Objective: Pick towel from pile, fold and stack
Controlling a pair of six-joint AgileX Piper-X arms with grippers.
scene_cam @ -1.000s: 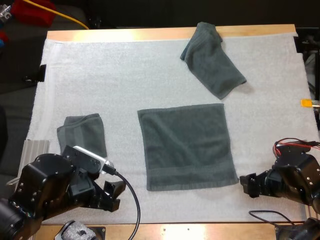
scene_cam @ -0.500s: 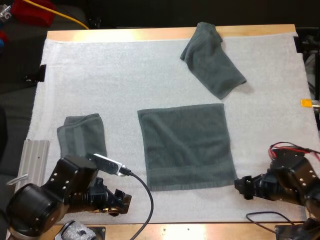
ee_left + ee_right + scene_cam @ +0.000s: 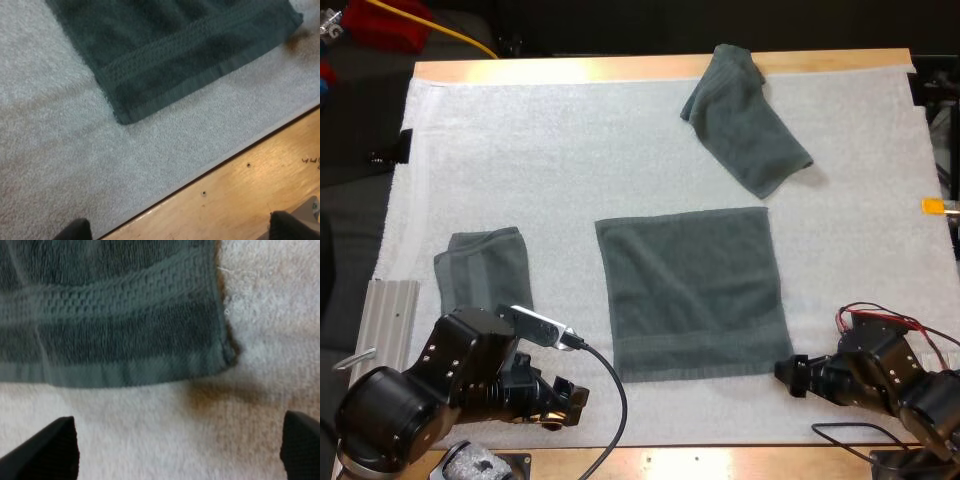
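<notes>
No words, labels, brands or numbers can be read. A few small dark marks point(image 3: 311, 160) sit on the bare wood of the table point(image 3: 235, 200), too blurred to make out.

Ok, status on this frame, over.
Left tool open, right tool open, each short of a near corner of the flat towel. Towel unfolded. Nothing in the way.

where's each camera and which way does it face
High view: behind the arms, facing forward and down at the mat; left gripper, right gripper show.
Left wrist view: on left arm, facing down at flat towel, its near left corner; open fingers show.
Right wrist view: on right arm, facing the towel's near right corner; open fingers show.
All share the flat towel.
</notes>
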